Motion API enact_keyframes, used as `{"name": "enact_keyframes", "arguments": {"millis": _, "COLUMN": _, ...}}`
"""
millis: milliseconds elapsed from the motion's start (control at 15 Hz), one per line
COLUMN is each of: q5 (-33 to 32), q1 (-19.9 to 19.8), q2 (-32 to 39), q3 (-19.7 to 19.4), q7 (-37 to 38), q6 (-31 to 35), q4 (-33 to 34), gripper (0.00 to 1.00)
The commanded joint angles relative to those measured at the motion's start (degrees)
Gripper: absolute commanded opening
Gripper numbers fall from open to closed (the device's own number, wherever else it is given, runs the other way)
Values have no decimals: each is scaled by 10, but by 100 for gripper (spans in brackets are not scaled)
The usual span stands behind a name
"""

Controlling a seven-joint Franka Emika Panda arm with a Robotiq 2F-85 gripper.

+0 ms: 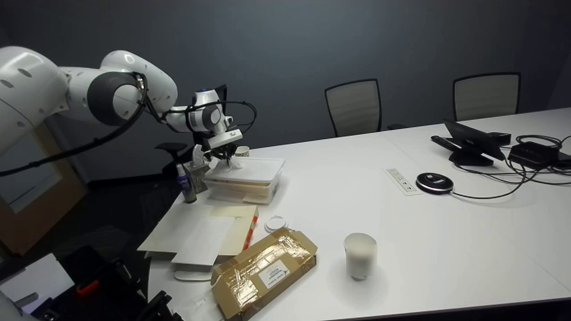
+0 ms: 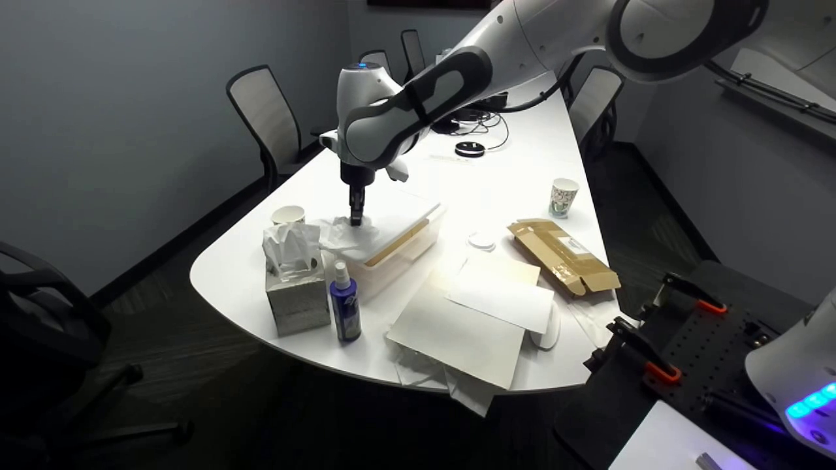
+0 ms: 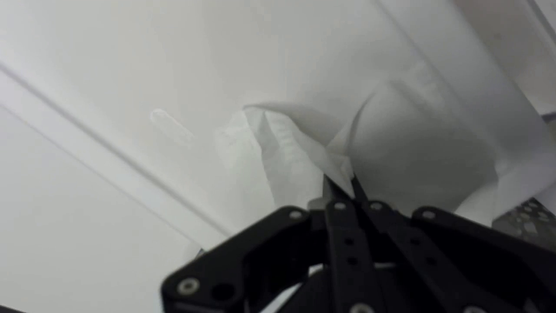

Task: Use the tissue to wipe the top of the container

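The container (image 1: 263, 170) is a rectangular box with clear sides and a flat white lid. It stands on the table in both exterior views, its lid also showing in an exterior view (image 2: 398, 210) and filling much of the wrist view (image 3: 173, 65). The tissue (image 2: 343, 235) is white, thin and crumpled, and lies against the lid near one end. My gripper (image 2: 356, 220) points down over that end. In the wrist view its fingertips (image 3: 341, 184) are shut on the tissue (image 3: 282, 148), which spreads out to both sides of them. The fingertips' very ends are hidden by the tissue.
A tissue box (image 2: 297, 307) with tissue sticking out, a purple spray bottle (image 2: 345, 303) and a paper cup (image 2: 287, 214) stand close to the container. Flat sheets (image 1: 205, 240), a round white lid (image 1: 275, 223), a brown packet (image 1: 265, 272) and another cup (image 1: 360, 256) are on the table.
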Motion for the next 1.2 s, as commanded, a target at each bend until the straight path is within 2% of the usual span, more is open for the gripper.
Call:
{"name": "enact_keyframes", "arguments": {"millis": 0, "q5": -31, "q1": 18, "q2": 5, "q3": -34, "q7": 25, "q6": -19, "q4": 4, "gripper": 0}}
{"name": "enact_keyframes", "arguments": {"millis": 400, "q5": -58, "q1": 31, "q2": -16, "q3": -57, "q7": 49, "q6": -23, "q4": -25, "gripper": 0}}
{"name": "enact_keyframes", "arguments": {"millis": 733, "q5": -43, "q1": 24, "q2": -24, "q3": -35, "q7": 32, "q6": -70, "q4": -33, "gripper": 0}}
{"name": "enact_keyframes", "arguments": {"millis": 1133, "q5": -9, "q1": 0, "q2": -27, "q3": 21, "q7": -7, "q6": -127, "q4": -28, "gripper": 0}}
